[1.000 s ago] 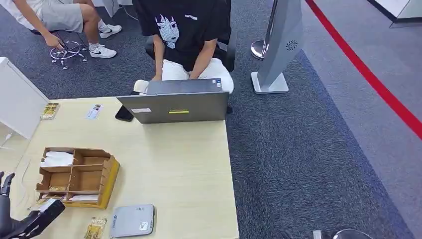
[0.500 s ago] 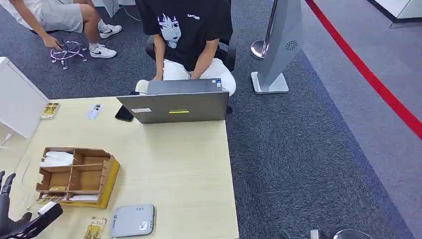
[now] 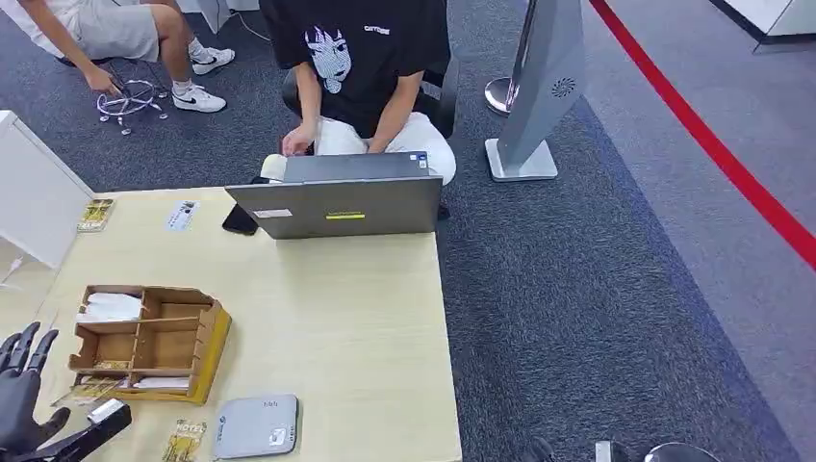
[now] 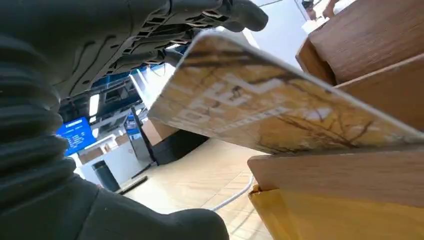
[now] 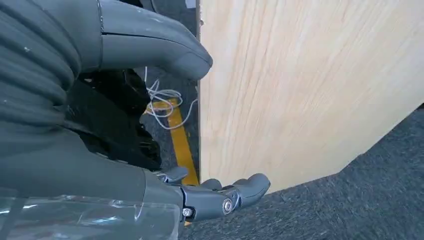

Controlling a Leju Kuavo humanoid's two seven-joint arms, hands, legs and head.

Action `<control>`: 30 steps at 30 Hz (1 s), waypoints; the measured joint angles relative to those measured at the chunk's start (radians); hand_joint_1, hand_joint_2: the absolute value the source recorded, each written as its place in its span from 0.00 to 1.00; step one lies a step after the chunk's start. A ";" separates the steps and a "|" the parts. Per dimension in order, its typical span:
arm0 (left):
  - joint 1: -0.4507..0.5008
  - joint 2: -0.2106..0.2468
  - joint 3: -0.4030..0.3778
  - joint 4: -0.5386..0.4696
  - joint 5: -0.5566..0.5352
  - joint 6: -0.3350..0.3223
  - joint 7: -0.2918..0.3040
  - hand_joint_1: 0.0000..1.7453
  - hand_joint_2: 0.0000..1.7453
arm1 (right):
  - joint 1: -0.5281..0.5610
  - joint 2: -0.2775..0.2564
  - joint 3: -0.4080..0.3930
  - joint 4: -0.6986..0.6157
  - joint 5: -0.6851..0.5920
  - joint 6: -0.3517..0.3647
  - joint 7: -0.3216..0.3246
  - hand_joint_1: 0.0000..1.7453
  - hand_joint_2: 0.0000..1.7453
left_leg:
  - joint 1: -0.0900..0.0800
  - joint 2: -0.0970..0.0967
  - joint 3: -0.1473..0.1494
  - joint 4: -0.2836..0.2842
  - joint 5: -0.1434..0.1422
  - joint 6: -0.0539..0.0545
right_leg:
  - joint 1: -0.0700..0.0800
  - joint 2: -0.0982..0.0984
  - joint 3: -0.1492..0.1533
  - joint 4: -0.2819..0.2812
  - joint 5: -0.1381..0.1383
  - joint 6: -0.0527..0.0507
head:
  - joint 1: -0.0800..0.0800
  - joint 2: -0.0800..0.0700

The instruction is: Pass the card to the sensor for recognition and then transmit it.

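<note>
— At the table's near left corner, what has the left hand (image 3: 24, 399) got?
— Fingers spread in the head view; its wrist view shows a yellow card (image 4: 280, 107) against them, beside the wooden organizer (image 3: 154, 342); whether it grips, I cannot tell.
— The right hand (image 5: 165, 150)?
— Loosely open, holding nothing, beside the table (image 5: 300, 85) edge.
</note>
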 joint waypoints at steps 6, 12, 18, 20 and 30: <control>0.000 0.007 -0.016 0.011 -0.001 0.032 -0.019 0.00 1.00 | 0.005 -0.012 0.028 0.002 -0.019 -0.018 -0.005 0.00 1.00 | 0.000 0.000 0.000 0.000 0.000 0.000 | 0.000 0.000 0.000 0.000 0.000 0.000 | 0.000 0.000; -0.001 0.007 -0.038 0.019 -0.003 0.053 -0.029 0.00 1.00 | 0.006 -0.024 0.054 0.006 -0.038 -0.036 -0.018 0.00 1.00 | 0.000 0.000 0.000 0.000 0.000 0.000 | 0.000 0.000 0.000 0.000 0.000 0.000 | 0.000 0.000; -0.003 0.002 -0.066 0.019 -0.002 0.073 -0.036 0.00 1.00 | 0.010 -0.037 0.084 0.010 -0.062 -0.050 -0.025 0.00 1.00 | 0.000 0.000 0.000 0.000 0.000 0.000 | 0.000 0.000 0.000 0.000 0.000 0.000 | 0.000 0.000; -0.003 0.002 -0.070 0.019 -0.002 0.073 -0.036 0.00 1.00 | 0.011 -0.039 0.089 0.012 -0.066 -0.050 -0.028 0.00 1.00 | 0.000 0.000 0.000 0.000 0.000 0.000 | 0.000 0.000 0.000 0.000 0.000 0.000 | 0.000 0.000; -0.004 -0.007 -0.085 0.019 0.007 0.090 -0.048 0.00 1.00 | 0.016 -0.052 0.113 0.014 -0.073 -0.065 -0.033 0.00 1.00 | 0.000 0.000 0.000 0.000 0.000 0.000 | 0.000 0.000 0.000 0.000 0.000 0.000 | 0.000 0.000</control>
